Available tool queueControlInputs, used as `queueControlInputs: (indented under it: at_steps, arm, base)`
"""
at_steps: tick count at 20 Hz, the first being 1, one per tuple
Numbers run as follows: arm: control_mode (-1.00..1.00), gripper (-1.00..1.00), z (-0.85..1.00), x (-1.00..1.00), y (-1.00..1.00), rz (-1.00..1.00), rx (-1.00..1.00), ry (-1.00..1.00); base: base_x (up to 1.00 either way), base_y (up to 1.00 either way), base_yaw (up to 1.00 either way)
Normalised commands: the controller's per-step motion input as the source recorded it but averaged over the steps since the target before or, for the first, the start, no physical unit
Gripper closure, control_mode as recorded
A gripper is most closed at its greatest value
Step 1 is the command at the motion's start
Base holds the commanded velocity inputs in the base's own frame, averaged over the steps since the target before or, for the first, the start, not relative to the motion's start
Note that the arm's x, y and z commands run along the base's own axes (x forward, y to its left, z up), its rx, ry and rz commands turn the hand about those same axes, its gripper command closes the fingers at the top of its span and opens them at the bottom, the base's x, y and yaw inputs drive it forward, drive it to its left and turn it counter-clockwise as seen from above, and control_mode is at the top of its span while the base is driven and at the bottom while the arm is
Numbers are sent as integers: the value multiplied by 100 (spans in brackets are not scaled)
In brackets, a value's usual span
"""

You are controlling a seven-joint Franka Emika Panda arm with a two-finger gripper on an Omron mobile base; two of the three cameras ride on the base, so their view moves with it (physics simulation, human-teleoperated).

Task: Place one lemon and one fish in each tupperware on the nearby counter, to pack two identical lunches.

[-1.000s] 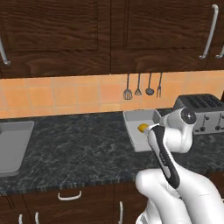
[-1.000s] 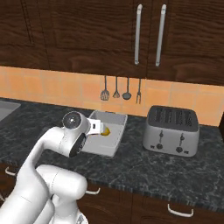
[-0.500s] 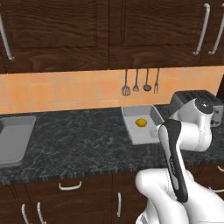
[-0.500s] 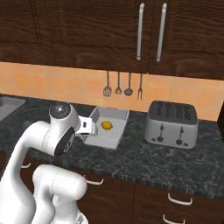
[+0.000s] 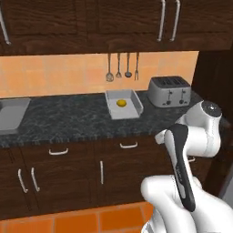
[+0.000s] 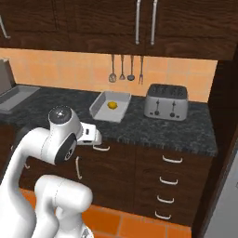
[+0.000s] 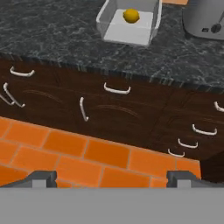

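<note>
Counter (image 5: 68,116): dark marbled stone over dark wood cabinets, orange tile behind. The toaster serves as the reference landmark.

Toaster (image 5: 169,90): one, silver, standing on the counter at its right end, against the tiles.

Tupperware (image 5: 132,109): one grey tray counted near the toaster, just to its left, resting flat on the counter, not touching the toaster. A second grey tray-like form (image 5: 11,116) lies far to the left of the toaster at the counter's other end; whether it is a tupperware or a sink cannot be told.

Lemon (image 5: 121,103): one counted, yellow-orange, lying inside the tray left of the toaster, toward the tray's back half. In the hand view the same lemon (image 7: 131,15) sits near the tray's far wall. No other item lies in that tray.

Utensils (image 5: 122,68): four counted, hanging on the tiled wall above and left of the toaster, over the tray.

Gripper (image 7: 112,178): the two finger tips stand far apart at the bottom of the hand view, spread wide, with nothing between them. The hand is held off the counter, in front of and above its edge, well apart from the toaster and tray, looking at the cabinet fronts and the orange floor tiles (image 7: 87,153).

Cabinet handles: two long vertical ones on the upper cabinet (image 6: 144,21) above the toaster.
</note>
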Motion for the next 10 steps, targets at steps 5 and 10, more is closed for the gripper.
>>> queueControlInputs:
  at_steps: [5,10]
  arm:
    - [100,-100,0,0,0,0,0,0]
    - [100,-100,0,0,0,0,0,0]
  base:
    - [-68,-100,-4]
    - [-14,-100,0]
